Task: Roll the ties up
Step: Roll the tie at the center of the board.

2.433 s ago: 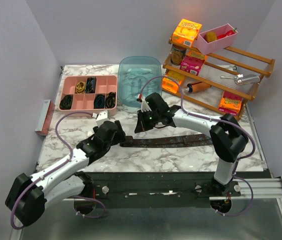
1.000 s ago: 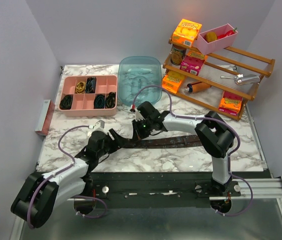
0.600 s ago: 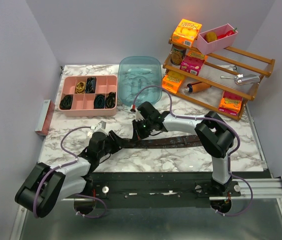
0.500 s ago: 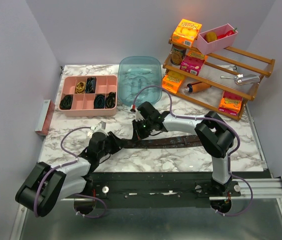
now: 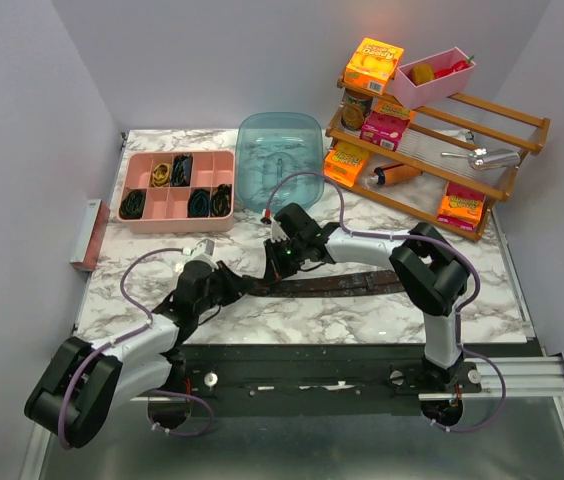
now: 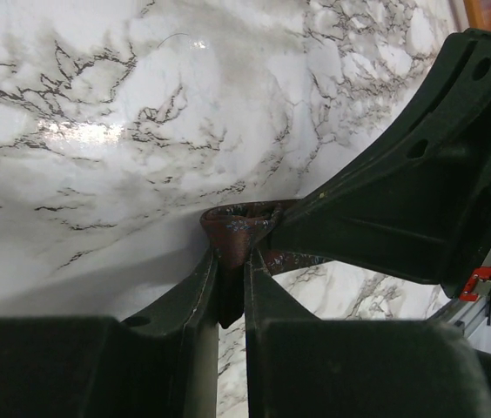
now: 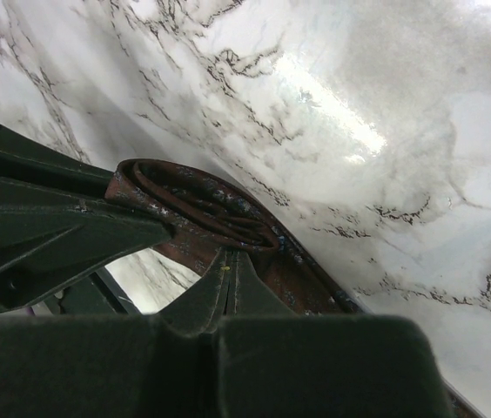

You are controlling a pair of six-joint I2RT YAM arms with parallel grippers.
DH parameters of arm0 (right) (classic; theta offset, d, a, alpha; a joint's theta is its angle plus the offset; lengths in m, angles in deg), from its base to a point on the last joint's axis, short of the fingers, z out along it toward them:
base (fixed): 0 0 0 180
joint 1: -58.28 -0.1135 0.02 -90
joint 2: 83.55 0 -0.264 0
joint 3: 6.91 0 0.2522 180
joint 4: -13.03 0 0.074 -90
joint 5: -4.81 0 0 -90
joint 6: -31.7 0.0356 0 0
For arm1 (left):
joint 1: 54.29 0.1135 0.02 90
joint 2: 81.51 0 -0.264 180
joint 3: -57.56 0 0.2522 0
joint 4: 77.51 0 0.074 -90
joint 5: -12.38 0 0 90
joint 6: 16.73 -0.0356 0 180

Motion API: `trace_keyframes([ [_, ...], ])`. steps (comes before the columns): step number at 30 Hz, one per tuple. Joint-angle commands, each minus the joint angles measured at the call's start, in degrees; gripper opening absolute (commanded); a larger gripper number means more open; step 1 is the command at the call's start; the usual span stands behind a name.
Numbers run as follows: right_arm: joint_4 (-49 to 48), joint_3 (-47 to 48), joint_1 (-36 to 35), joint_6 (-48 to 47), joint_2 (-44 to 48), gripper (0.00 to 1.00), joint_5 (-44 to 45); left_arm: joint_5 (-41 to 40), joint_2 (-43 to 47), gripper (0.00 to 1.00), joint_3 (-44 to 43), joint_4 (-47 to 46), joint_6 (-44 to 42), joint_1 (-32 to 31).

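A dark brown tie (image 5: 347,283) lies stretched across the marble table, with its left end folded into a small loop (image 7: 200,202). My left gripper (image 5: 239,285) has come in low from the left. Its fingers (image 6: 200,287) are shut on that folded end (image 6: 235,233), and fabric shows between them. My right gripper (image 5: 284,263) is shut, its tips (image 7: 231,259) resting against the folded layers from the other side, close to the left gripper. Several dark rolled ties (image 5: 200,203) sit in the pink compartment tray (image 5: 175,222).
A blue translucent tub (image 5: 279,150) stands behind the grippers. A wooden rack (image 5: 510,183) with snack boxes, a pink bin and a metal scoop fills the back right. A pink block (image 5: 86,236) sits at the table's left edge.
My left gripper has closed from wide apart onto the tie's folded end and shifted slightly. The right gripper has stayed shut and still over the last second.
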Motion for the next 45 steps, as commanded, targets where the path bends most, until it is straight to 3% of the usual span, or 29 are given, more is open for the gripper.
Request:
trace_keyframes([
  [1, 0.27, 0.28, -0.35, -0.04, 0.34, 0.00, 1.03, -1.90, 1.08, 0.00, -3.27, 6.14, -3.90, 0.22],
  [12, 0.62, 1.33, -0.62, 0.22, -1.16, 0.00, 0.94, -9.19, 0.03, 0.00, -12.15, 18.36, -8.29, -3.90],
  [23, 0.62, 2.83, -1.06, 0.57, -3.09, 0.00, 0.67, -21.94, -5.94, 0.00, -24.01, 30.49, -10.23, -14.71],
  [45, 0.36, 3.36, -1.15, 1.36, -4.94, 0.00, 0.06, -27.74, -15.09, 0.00, -32.02, 31.73, -10.67, -22.72],
])
